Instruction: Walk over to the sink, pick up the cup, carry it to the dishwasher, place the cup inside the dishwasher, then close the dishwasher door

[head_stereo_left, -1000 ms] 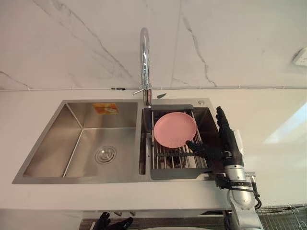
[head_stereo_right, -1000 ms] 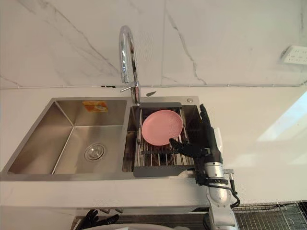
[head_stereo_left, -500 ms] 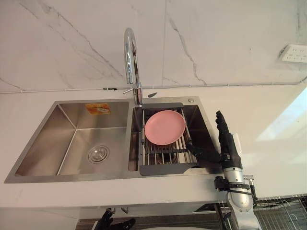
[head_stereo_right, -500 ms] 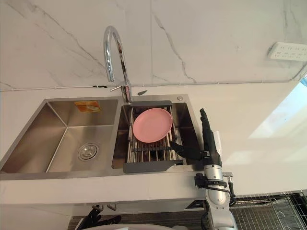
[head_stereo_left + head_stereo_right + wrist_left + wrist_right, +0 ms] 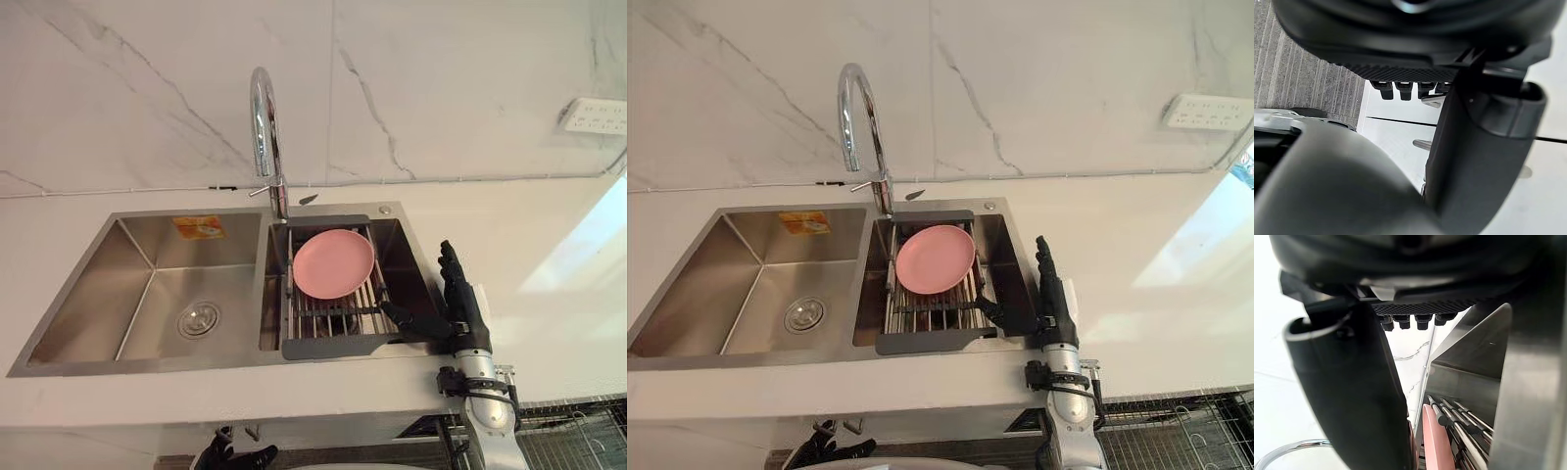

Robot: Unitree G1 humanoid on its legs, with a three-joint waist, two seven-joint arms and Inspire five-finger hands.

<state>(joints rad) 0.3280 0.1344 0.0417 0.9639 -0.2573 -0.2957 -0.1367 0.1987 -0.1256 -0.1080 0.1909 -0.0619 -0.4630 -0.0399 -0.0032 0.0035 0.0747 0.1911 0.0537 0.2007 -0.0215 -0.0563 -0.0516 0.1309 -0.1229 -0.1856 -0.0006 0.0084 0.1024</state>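
White bench (image 5: 549,255), running from the left edge to the right edge below a marble wall (image 5: 441,88). Set into the bench, one steel sink (image 5: 137,360) of two basins.

- Left basin (image 5: 98,304): bare steel, with one round drain (image 5: 198,319) in its floor and one orange sticker (image 5: 199,227) on its rear wall.
- Right basin (image 5: 407,264): spanned by one dark-framed drying rack (image 5: 338,346) of metal bars.
- One chrome faucet (image 5: 263,127), arched, rising from the sink's rear rim between the two basins.
- One pink plate (image 5: 333,264), on the rack's bars, toward the rear of the right basin.
- One white outlet strip (image 5: 598,116), on the wall near the right edge.
- One wire basket (image 5: 578,431), below the bench's front edge at the right corner; possibly the dishwasher's, the view there being poor.

Two hands.

- Right hand (image 5: 460,308): just above the sink's right rim, fingers straight and pointing toward the wall, thumb spread toward the rack's front right corner. Nothing held.
- Left hand (image 5: 235,457): low, below the bench's front edge, fingers relaxed and spread. Nothing held.

Cup: in neither hand; place not to be told from these views.
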